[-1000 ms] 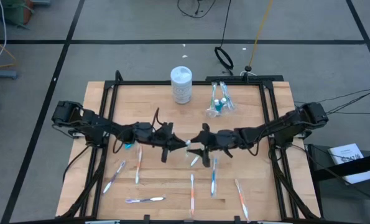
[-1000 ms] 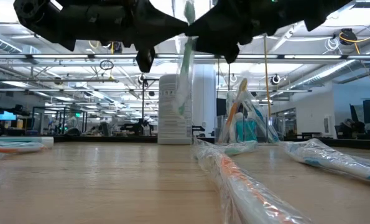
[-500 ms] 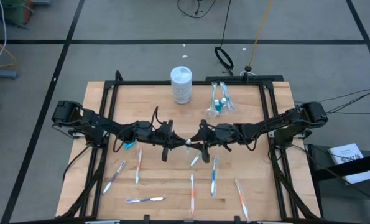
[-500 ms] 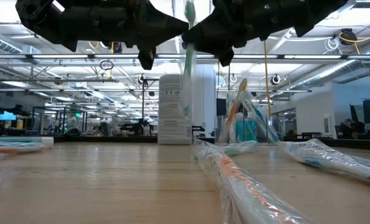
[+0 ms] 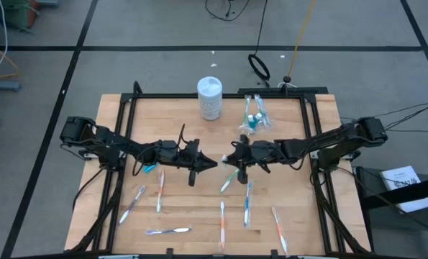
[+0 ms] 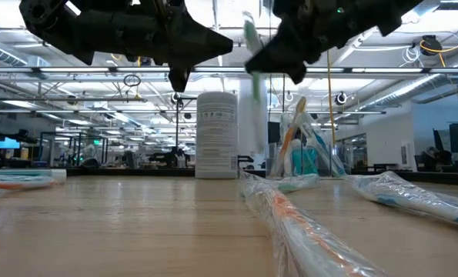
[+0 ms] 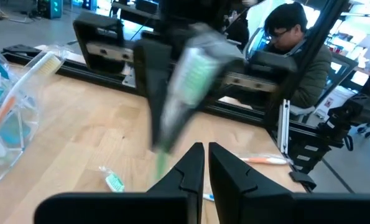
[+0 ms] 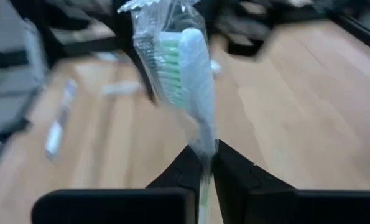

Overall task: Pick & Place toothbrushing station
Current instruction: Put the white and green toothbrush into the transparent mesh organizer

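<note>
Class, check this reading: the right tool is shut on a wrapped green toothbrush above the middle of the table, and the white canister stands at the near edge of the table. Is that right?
One detail is wrong. The white canister stands at the far edge of the table, not the near one, as the high view shows. The rest holds: the right tool is shut on the wrapped green toothbrush above the middle of the table.

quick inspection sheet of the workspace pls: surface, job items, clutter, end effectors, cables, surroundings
Surface: wooden table, black frame around it.
Job's things: wrapped toothbrushes scattered along the near side; clear cup holding brushes and blue tubes at the far side.
Clutter: white canister.
End effectors: right end effector shut on a wrapped green toothbrush, above mid-table; left end effector shut, empty.
Cables: black loop on the floor.
Surroundings: a seated person beyond the table.
</note>
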{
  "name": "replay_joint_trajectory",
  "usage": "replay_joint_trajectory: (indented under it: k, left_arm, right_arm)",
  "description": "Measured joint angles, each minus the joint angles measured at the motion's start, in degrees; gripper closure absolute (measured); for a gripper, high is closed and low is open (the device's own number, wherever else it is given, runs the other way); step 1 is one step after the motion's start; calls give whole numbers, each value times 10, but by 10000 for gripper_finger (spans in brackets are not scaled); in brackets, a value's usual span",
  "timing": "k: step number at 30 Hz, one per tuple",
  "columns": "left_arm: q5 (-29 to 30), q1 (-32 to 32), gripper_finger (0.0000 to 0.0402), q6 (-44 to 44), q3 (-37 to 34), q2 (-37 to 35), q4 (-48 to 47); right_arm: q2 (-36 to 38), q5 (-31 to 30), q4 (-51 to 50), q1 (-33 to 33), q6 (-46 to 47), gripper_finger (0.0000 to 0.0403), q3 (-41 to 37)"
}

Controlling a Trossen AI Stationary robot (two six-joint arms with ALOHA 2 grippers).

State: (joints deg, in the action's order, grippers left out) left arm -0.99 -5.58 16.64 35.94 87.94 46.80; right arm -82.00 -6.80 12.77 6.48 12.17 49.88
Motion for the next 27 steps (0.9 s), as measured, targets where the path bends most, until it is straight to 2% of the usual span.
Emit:
replay_joint_trajectory:
  k: [5,10,13,19,23,27]
  left_arm:
    - [-4,0,375,0,0,0,-14]
    - [-4,0,375,0,0,0,-28]
    - [-4,0,375,-3,0,0,-31]
    - [-4,0,376,-26,0,0,-34]
    - [-4,0,376,-30,0,0,-34]
    - [-3,4,376,-30,0,0,-34]
  right_arm:
    - [90,-68,-120,-20,6,390,0]
    - [191,-243,-270,-62,33,390,0]
    - [241,-310,-330,-92,38,390,0]
    - [303,-338,-356,-167,37,390,0]
    - [307,-337,-342,-221,34,390,-22]
    - [294,-317,-289,-268,34,390,-74]
